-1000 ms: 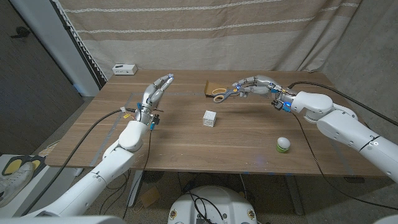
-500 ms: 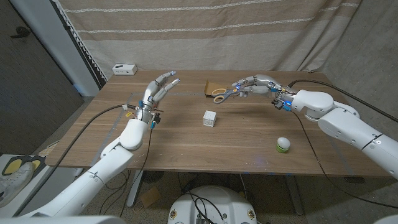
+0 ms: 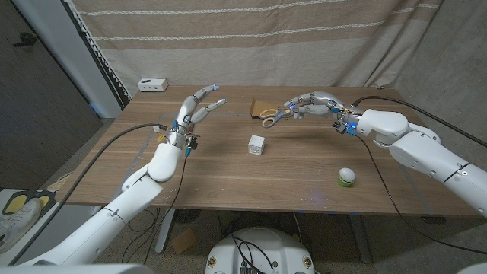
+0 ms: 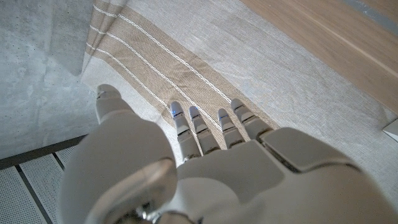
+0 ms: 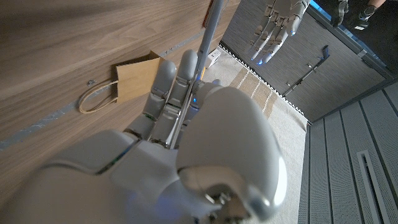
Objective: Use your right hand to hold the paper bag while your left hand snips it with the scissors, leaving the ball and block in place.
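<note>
A flat brown paper bag (image 3: 257, 106) lies at the far middle of the table, and it also shows in the right wrist view (image 5: 138, 77) with a loop handle (image 5: 93, 99). My right hand (image 3: 312, 103) hovers just right of the bag and grips the scissors (image 3: 272, 116); their yellow handles point toward the bag. A grey blade (image 5: 208, 31) runs out between the fingers (image 5: 165, 81). A white block (image 3: 256, 144) sits mid-table, and a white and green ball (image 3: 346, 176) lies near the front right. My left hand (image 3: 196, 108) is raised over the left side, fingers spread and holding nothing.
A small white device (image 3: 152, 84) stands at the table's far left corner. A striped curtain (image 3: 251, 38) hangs behind the table. Cables trail from both wrists over the table edges. Bare wood lies between the block and my left hand.
My left hand has swung toward the table's middle and its fingers are spread about as wide as before. The right hand with the scissors has hardly moved.
</note>
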Tool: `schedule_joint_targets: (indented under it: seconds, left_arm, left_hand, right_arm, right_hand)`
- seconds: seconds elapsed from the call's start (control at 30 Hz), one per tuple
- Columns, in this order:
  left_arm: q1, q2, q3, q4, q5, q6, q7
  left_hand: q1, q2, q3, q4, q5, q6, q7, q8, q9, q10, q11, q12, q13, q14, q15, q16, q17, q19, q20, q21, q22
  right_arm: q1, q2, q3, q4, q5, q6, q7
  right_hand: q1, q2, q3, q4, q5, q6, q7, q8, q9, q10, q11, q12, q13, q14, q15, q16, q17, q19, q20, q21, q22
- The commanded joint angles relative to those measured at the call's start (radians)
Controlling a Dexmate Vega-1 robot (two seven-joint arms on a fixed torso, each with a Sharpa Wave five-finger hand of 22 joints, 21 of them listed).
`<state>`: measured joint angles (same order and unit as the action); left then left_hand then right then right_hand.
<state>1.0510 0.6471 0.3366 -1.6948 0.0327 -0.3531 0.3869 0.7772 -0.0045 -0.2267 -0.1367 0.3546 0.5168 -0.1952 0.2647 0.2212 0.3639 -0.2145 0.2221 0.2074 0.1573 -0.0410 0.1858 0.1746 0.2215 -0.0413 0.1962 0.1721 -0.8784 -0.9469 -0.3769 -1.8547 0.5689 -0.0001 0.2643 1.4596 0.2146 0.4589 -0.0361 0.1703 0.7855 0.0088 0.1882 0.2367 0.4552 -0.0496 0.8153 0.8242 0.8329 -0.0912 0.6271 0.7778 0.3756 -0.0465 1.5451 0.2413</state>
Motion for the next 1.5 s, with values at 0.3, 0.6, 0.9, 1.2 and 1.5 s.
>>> schedule_joint_targets:
  seconds: [0.3,0.6,0.9,1.2,1.5]
  left_arm:
    - [0.001,0.022,0.017,-0.03,0.09,0.03,0.023]
    - [-0.002,0.04,0.026,-0.038,0.083,0.029,-0.014]
    - [-0.006,0.042,0.039,-0.038,0.128,0.04,0.003]
    - [-0.015,0.046,0.054,-0.042,0.149,0.065,-0.004]
    - [-0.043,0.044,0.086,-0.026,0.169,0.067,-0.021]
  left_hand:
    - [0.046,0.028,0.016,-0.008,0.001,0.061,0.003,0.023,0.001,0.037,-0.001,0.013,0.002,0.014,-0.175,0.003,0.003,0.016,-0.13,0.002,0.003]
    - [0.086,0.055,0.039,-0.015,-0.004,0.071,0.006,0.024,0.001,0.052,-0.001,0.015,0.003,0.023,-0.176,0.004,0.004,0.018,-0.131,0.001,0.003]
    - [0.099,0.042,0.037,-0.015,-0.015,0.112,0.02,0.037,0.001,0.071,-0.001,0.018,0.005,0.029,-0.171,0.003,0.003,0.021,-0.129,0.0,0.002]
    - [0.098,0.034,0.032,-0.013,-0.019,0.124,0.024,0.04,0.0,0.078,-0.001,0.019,0.006,0.032,-0.172,0.004,0.004,0.025,-0.13,0.001,0.003]
    - [0.1,0.035,0.033,-0.011,-0.022,0.134,0.027,0.043,-0.001,0.082,-0.001,0.019,0.006,0.036,-0.174,0.004,0.004,0.028,-0.133,0.002,0.003]
  right_arm:
    - [-0.013,-0.018,0.004,-0.03,-0.026,-0.006,-0.019]
    - [-0.011,-0.02,0.001,-0.041,-0.043,-0.007,-0.025]
    - [-0.003,-0.023,-0.005,-0.058,-0.067,-0.022,-0.038]
    - [0.006,-0.027,-0.009,-0.071,-0.081,-0.039,-0.042]
    - [0.018,-0.026,-0.022,-0.078,-0.107,-0.055,-0.048]
  right_hand:
    - [0.016,-0.003,0.001,0.003,0.007,-0.004,0.0,-0.002,0.0,0.007,0.006,-0.004,-0.004,0.011,-0.135,-0.003,-0.002,0.012,-0.17,0.006,0.0]
    - [0.018,-0.003,0.0,0.002,0.007,-0.004,0.0,-0.001,-0.001,0.007,0.004,-0.006,-0.008,0.013,-0.135,-0.003,-0.004,0.014,-0.17,0.007,-0.001]
    - [0.019,-0.003,-0.001,0.003,0.008,-0.005,-0.001,-0.001,-0.002,0.007,0.006,-0.008,-0.013,0.013,-0.135,-0.003,-0.007,0.014,-0.17,0.007,-0.002]
    - [0.022,-0.003,-0.002,0.0,0.008,-0.005,0.0,-0.001,-0.003,0.007,0.006,-0.011,-0.018,0.013,-0.134,-0.002,-0.01,0.015,-0.171,0.008,-0.004]
    - [0.024,-0.003,-0.004,0.0,0.008,-0.006,0.002,-0.001,-0.004,0.01,0.008,-0.012,-0.022,0.013,-0.133,-0.002,-0.012,0.016,-0.171,0.009,-0.004]
